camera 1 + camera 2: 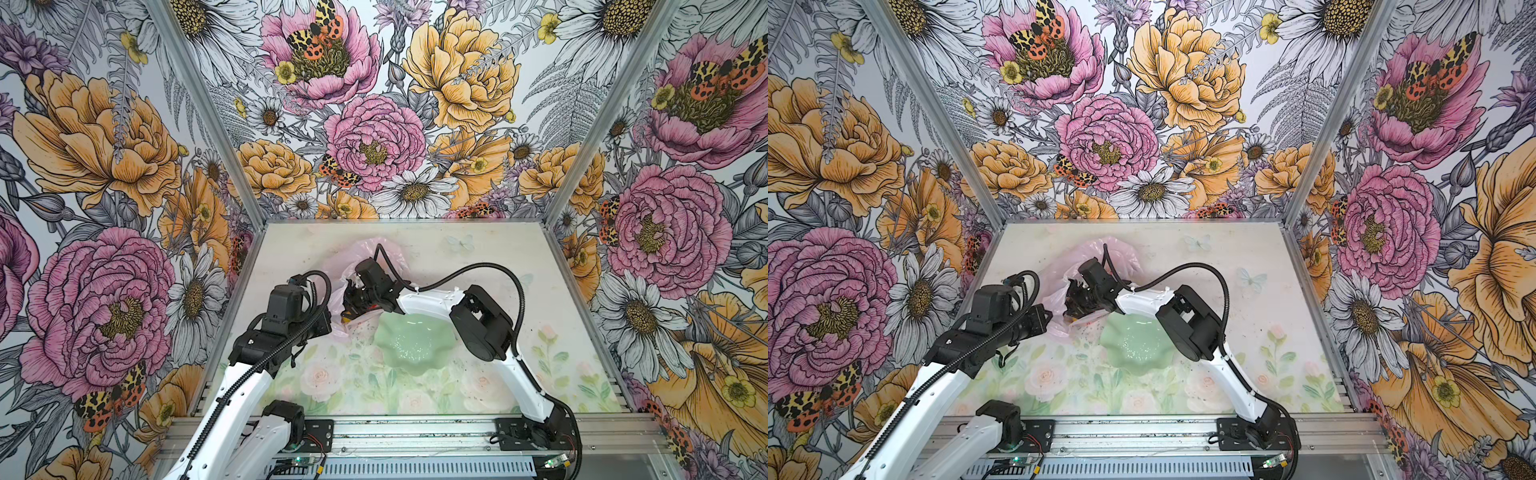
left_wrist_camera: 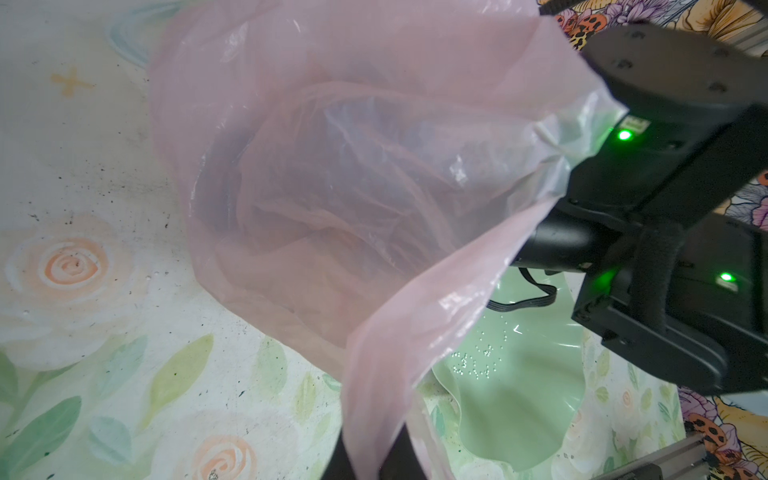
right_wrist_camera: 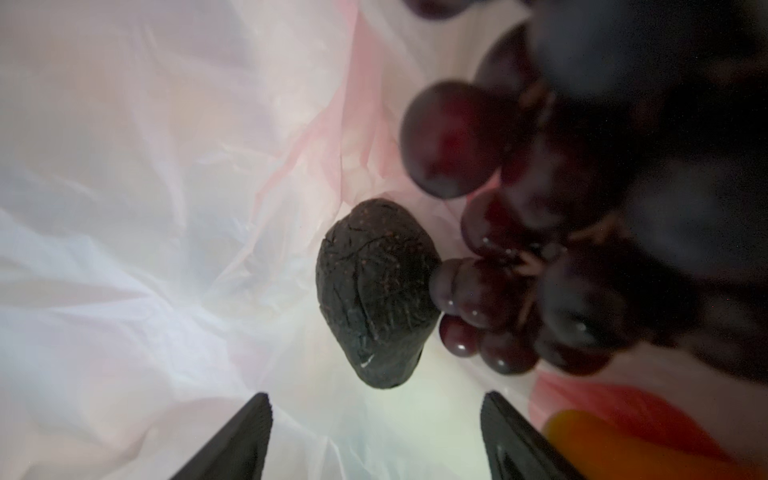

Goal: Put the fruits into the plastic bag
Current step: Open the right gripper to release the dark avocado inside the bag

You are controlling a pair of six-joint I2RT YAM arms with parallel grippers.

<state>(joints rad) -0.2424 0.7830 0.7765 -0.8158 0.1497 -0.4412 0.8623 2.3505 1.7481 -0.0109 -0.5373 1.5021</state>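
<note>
**Fruit in the bag, dish bare – task near its end**

Right gripper [image 3: 376, 399] is inside the plastic bag [image 1: 357, 253], jaws spread wide with nothing between them. Just ahead of the tips a blackish lump [image 3: 374, 295] lies free on the bag's film. It is wrinkled and matt, and touches a dark purple grape bunch [image 3: 540, 249]. An orange-red fruit [image 3: 615, 440] shows blurred at the edge of that view.

Left gripper [image 2: 370, 469] is clamped on a strip of the bag's rim, holding the mouth up and open.

The bag sits mid-table, left and far of the pale green scalloped dish [image 1: 415, 345] and touching it. Both top views show no fruit on the visible part of the dish.

Judgement: loading looks done or almost done. The other fruits cannot be counted through the film.
</note>
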